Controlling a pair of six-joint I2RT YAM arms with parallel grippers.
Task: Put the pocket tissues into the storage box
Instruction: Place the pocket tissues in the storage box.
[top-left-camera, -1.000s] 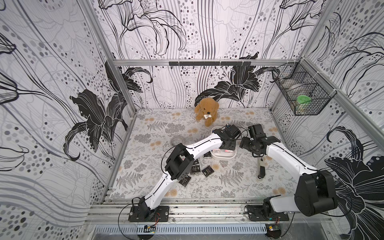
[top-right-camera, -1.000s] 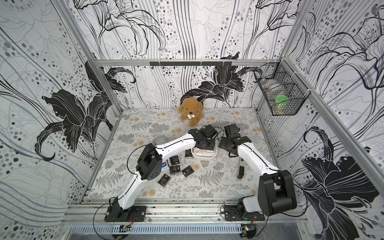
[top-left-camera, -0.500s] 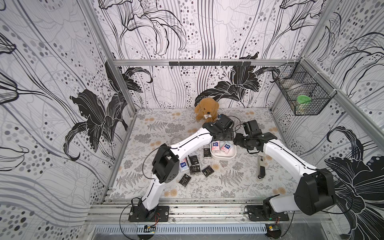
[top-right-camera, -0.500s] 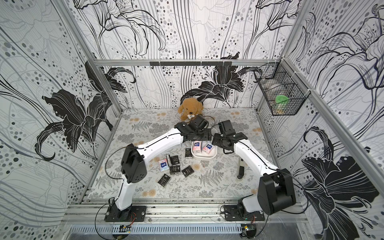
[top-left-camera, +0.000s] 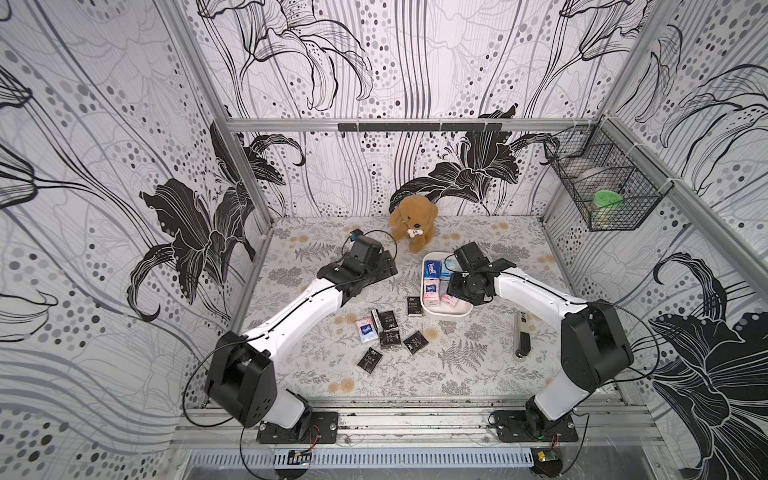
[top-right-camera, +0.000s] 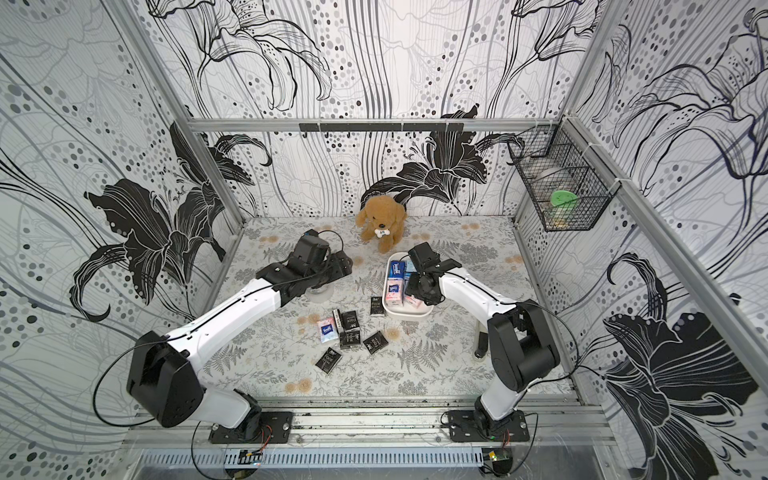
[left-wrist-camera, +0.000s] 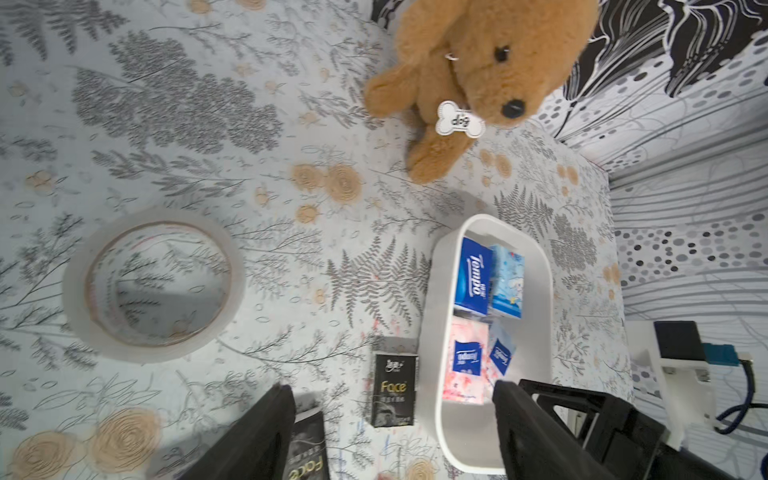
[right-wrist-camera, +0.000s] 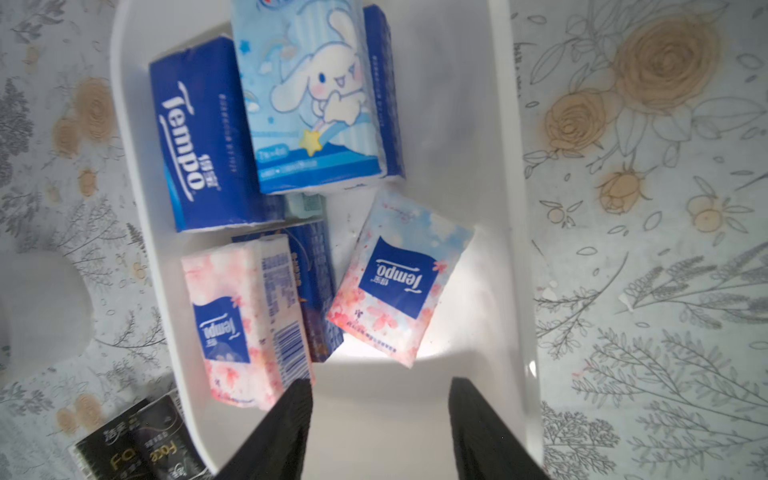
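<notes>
Left jaws, wide and empty, have backed off the storage box (top-left-camera: 446, 313); right jaws hang parted above it.

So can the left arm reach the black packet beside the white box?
Probably yes: left gripper open nearby, black packet uncovered; the storage box wall beside it may crowd a finger.

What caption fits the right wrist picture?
Open right gripper over the white storage box, blue and pink tissue packets inside.
</notes>
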